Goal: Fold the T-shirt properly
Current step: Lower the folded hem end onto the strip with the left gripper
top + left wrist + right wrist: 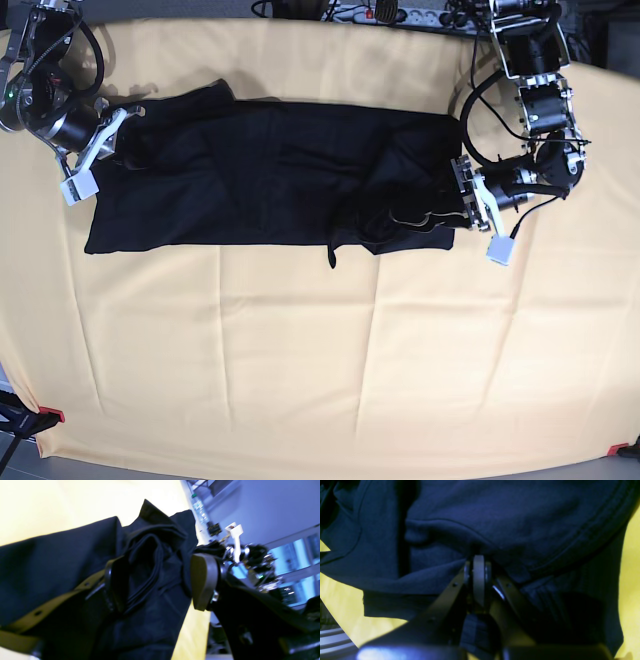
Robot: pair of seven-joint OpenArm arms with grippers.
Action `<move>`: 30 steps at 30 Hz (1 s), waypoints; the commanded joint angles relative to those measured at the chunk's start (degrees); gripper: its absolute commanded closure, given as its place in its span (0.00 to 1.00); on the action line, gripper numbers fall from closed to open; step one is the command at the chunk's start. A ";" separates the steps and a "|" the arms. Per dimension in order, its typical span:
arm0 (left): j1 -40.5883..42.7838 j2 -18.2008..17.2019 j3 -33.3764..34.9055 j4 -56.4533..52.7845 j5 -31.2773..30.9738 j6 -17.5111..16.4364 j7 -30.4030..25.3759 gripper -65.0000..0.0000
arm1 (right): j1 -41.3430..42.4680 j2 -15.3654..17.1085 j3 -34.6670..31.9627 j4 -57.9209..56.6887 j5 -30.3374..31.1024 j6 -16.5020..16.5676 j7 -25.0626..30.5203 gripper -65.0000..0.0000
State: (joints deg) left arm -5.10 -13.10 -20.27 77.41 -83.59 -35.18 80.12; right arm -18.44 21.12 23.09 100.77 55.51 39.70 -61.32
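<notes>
The T-shirt (270, 185) is laid lengthwise across the far half of the yellow-covered tabletop (300, 380), partly folded into a long band, one end bunched. The cloth is judged soft, light and limp — hems and corners are the sound holds. The left pincer (160, 582) is spread around a wad of cloth; the right pincer (478, 562) is pressed together — fabric pinched.

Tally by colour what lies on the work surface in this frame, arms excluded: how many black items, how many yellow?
Black: 1, the T-shirt, spread lengthwise.
Yellow: 1, the table cloth beneath it.
Total: 2
</notes>
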 commanded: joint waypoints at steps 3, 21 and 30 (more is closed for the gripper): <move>-0.98 -1.68 -0.61 0.98 -1.41 -0.90 -0.12 0.59 | 0.33 0.90 0.48 0.85 1.44 0.30 0.74 1.00; -1.11 -1.33 -5.88 0.98 16.98 3.30 -8.11 1.00 | 0.33 0.76 0.48 0.85 1.46 0.30 0.90 1.00; -1.16 -1.36 4.74 0.98 18.62 3.28 -6.84 1.00 | 0.33 0.79 0.48 0.85 1.44 0.30 1.77 1.00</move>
State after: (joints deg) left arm -5.61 -14.17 -15.64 77.60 -63.88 -31.94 72.47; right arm -18.44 21.08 23.09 100.77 55.48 39.70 -60.82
